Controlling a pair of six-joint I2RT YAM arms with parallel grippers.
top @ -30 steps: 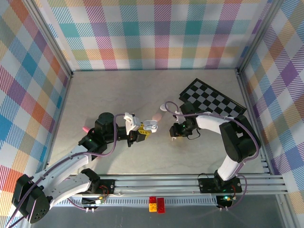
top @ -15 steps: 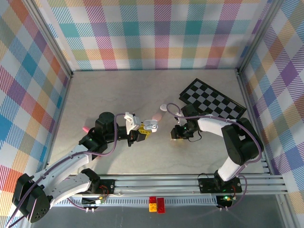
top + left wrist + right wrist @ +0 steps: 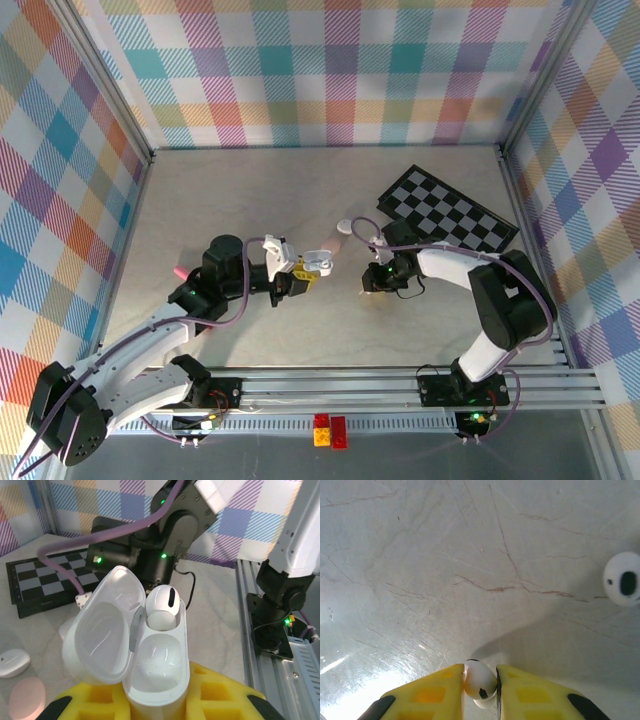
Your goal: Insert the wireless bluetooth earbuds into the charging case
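Earbud one, the seated earbud (image 3: 162, 607), white, sits in the far socket of the charging case (image 3: 159, 672); the near socket is bare. The case lid (image 3: 102, 637) is swung open to the back. The case stands upright, left of table centre, clamped between the yellow pads of the left gripper (image 3: 157, 700), jaws narrow on the case body.

Just beyond the case on the marbled table (image 3: 250, 200) lie a pink oval case (image 3: 27, 705) and, further right, a white oval case (image 3: 347, 227).

Right of centre, the right gripper (image 3: 480, 681) is down at the tabletop, jaws narrow, pinching the pinched earbud (image 3: 480, 679), white, between yellow fingers (image 3: 440, 692). A loose earbud (image 3: 623, 578) lies on the table, well apart from those fingers.

Far right: checkerboard (image 3: 450, 215), flat and angled.
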